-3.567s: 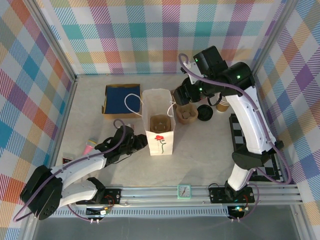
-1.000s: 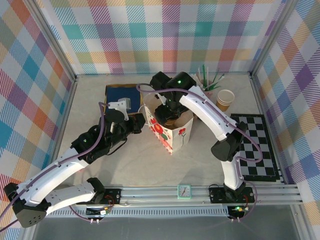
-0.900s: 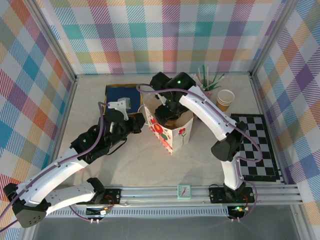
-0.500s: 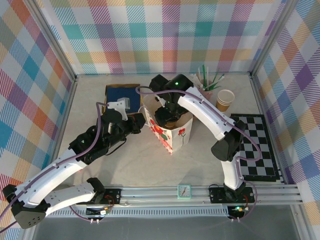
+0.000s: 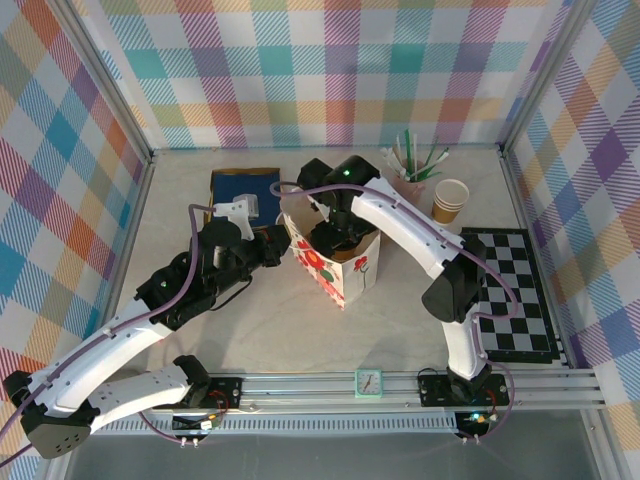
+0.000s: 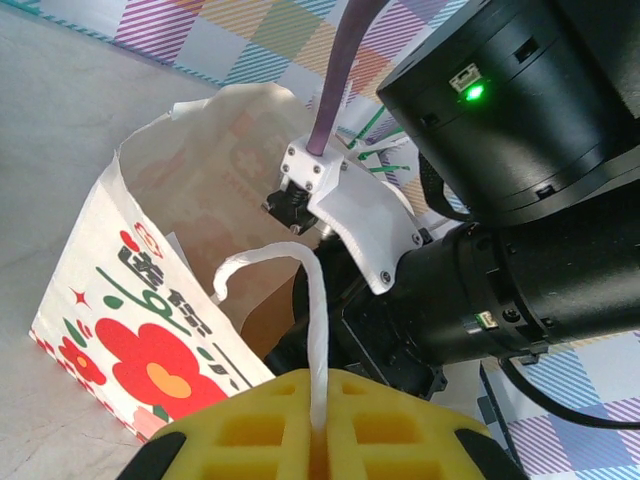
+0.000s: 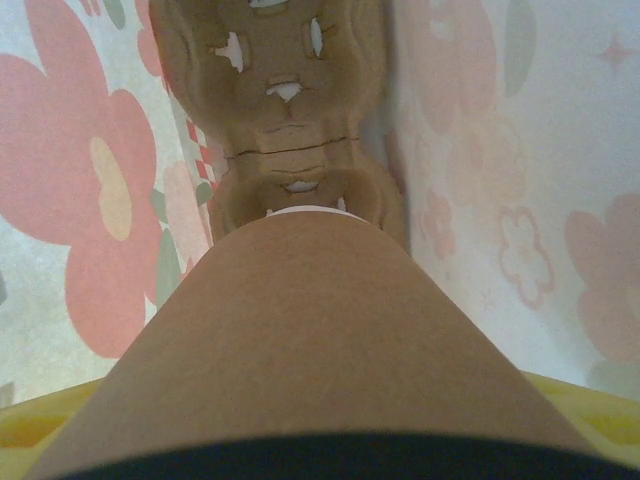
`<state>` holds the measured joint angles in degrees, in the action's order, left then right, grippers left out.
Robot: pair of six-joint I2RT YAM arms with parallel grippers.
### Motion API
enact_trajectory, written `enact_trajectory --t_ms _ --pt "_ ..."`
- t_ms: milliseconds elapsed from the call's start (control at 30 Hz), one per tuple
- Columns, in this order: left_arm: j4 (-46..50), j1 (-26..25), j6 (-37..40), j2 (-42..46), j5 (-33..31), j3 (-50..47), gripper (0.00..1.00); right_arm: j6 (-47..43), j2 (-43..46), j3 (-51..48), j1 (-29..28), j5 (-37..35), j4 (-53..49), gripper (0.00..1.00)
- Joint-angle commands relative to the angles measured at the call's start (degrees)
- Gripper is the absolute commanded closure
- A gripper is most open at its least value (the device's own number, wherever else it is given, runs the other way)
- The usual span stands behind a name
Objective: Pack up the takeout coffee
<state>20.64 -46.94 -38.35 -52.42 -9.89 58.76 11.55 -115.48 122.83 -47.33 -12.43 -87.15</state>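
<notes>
Deep in the white flowered paper bag (image 5: 345, 272), its walls close around, the right claw (image 5: 333, 238) grasps the black-lidded brown paper cup (image 7: 310, 330); the left claw (image 6: 318, 445) clenches the white handle (image 6: 316, 330).

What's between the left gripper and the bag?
Just the bag's white handle. The left gripper is shut on it, and the cord arches from there to the bag. The left wrist view shows this.

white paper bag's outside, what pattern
Red flowers, green stems on the white paper bag; best in left wrist view.
</notes>
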Motion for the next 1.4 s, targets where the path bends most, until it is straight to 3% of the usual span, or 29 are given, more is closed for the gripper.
enact_trajectory --t_ms 0,133,467,600,1367 --pt "-1.82 0.62 -0.67 0.66 0.92 0.39 0.88 0.32 0.15 -1.27 -0.51 0.36 0.24 0.59" --pt "-1.75 0.56 -0.64 0.90 0.71 0.39 0.84 -0.09 0.52 -2.75 -0.48 0.77 1.15 0.59" --pt "-1.66 0.55 -0.40 0.92 0.56 0.72 0.58 -0.57 1.42 -6.53 -0.48 1.26 3.97 0.58" --pt "-1.40 0.62 -0.10 1.10 0.23 0.98 0.52 -0.75 1.49 -7.38 -0.48 1.35 4.58 0.58" --pt "-1.21 0.62 0.14 1.49 -1.13 -0.26 0.49 0.99 3.15 -12.90 -0.23 4.06 8.88 0.57"
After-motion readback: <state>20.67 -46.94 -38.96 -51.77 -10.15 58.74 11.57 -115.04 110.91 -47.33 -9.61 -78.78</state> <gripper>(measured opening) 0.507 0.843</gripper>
